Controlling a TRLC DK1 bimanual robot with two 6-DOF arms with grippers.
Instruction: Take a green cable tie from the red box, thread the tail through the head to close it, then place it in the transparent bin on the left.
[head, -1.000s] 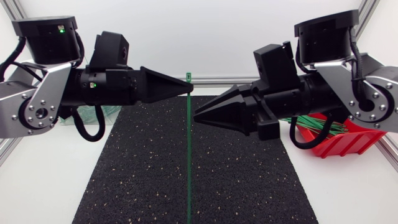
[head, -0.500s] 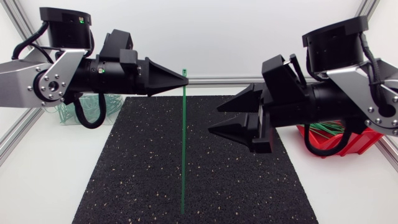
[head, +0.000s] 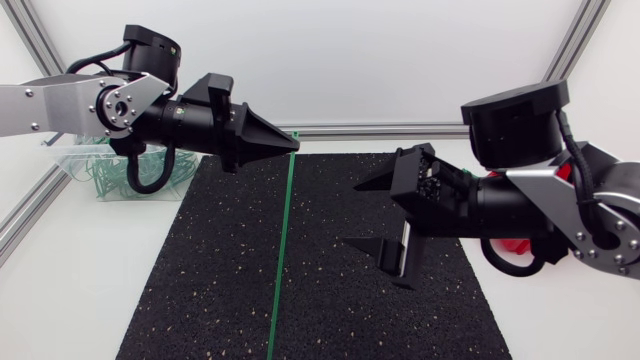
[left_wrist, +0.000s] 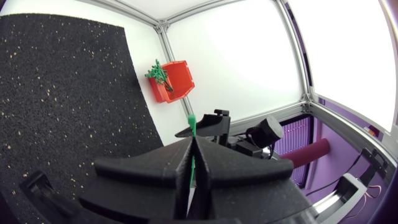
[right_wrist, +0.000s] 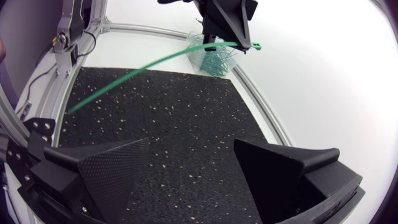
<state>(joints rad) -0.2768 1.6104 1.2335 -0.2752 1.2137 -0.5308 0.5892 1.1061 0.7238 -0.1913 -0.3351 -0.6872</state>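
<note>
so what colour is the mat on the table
The mat is black with small pale speckles, clearest in the right wrist view.

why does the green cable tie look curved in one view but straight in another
Right wrist view: the fisheye lens probably bows the green cable tie into an arc. Head view: less distortion, so it runs straight from the left gripper.

White table (head: 70, 290) | black speckled mat (head: 330, 290) at centre | transparent bin (head: 70, 160) at far left | red box (left_wrist: 177, 81) at far right

Red box (head: 517, 243) mostly behind right arm (head: 545, 205); cable tie (head: 282, 250) cropped.
</note>
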